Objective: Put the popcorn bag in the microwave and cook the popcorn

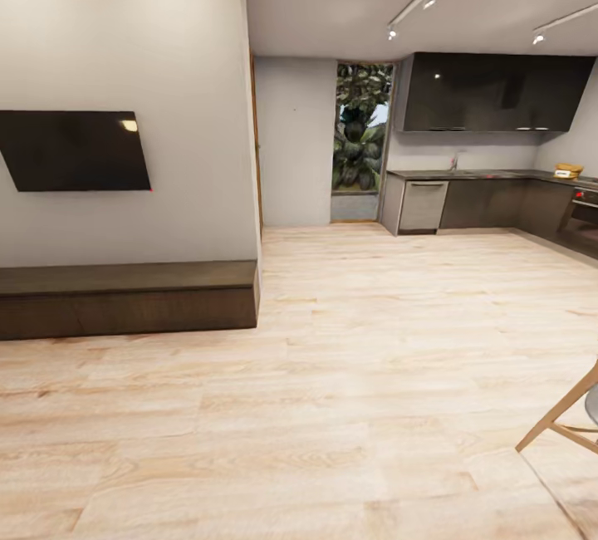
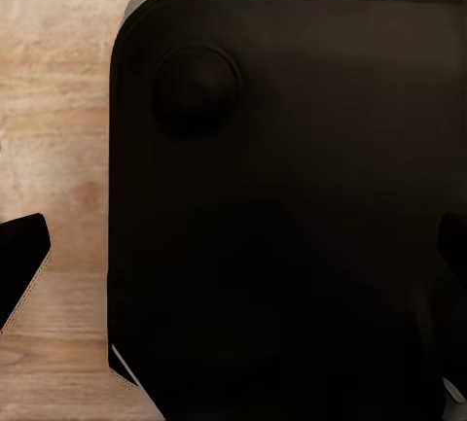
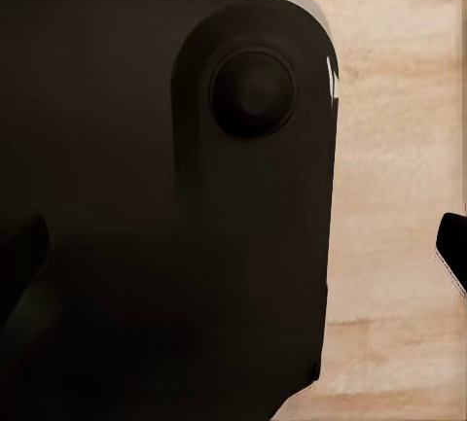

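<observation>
Head view: pale wood floor (image 1: 349, 374), chair leg (image 1: 552, 419) lower right, wall screen (image 1: 75, 149) above dark bench (image 1: 124, 299); kitchen (image 1: 490, 149) far right, popcorn bag (image 1: 568, 170) on its tabletop (image 1: 465, 175).
Left wrist view: left tool (image 2: 238, 265) above robot's black base (image 2: 292, 207), fingertips (image 2: 19, 261) wide apart.
Right wrist view: right tool (image 3: 238, 265), likewise spread wide.

floor (image 1: 349, 374) open ahead; bench (image 1: 124, 299) left; chair leg (image 1: 558, 419) right

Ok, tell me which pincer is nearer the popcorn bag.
Right, slightly, by my judgement: the popcorn bag sits on the far countertop, ahead and rightward. Both the left pincer and right pincer hang over the robot's base, far across the floor.
</observation>
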Tool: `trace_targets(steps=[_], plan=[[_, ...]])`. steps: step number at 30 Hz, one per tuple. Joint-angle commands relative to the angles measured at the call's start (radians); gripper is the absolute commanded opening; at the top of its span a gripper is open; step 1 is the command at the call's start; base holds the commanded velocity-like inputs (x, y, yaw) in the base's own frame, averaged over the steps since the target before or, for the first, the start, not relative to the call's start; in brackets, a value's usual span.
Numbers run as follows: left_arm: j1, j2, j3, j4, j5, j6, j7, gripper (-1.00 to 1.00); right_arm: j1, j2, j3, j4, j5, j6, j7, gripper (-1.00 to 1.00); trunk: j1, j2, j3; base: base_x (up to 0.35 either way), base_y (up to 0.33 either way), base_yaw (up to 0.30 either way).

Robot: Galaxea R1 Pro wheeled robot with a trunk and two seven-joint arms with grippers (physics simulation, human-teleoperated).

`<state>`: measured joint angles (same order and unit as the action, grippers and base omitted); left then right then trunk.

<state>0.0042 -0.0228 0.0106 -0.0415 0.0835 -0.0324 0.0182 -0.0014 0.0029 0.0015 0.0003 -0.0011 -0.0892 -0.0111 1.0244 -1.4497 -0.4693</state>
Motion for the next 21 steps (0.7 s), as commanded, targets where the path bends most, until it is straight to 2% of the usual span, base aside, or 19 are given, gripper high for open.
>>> trace_targets(steps=[1, 21], plan=[[0.0, 0.0, 0.0, -0.001, 0.009, -0.001, 0.002, 1.0, 0.0, 0.0, 0.0, 0.0, 0.0, -0.003, -0.001, 1.0, 0.001, 0.0, -0.001, 0.326, 0.0, 0.0], [0.0, 0.0, 0.0, -0.001, 0.009, -0.001, 0.002, 1.0, 0.0, 0.0, 0.002, 0.0, 0.001, -0.003, -0.001, 1.0, 0.001, 0.0, -0.001, 0.326, 0.0, 0.0]])
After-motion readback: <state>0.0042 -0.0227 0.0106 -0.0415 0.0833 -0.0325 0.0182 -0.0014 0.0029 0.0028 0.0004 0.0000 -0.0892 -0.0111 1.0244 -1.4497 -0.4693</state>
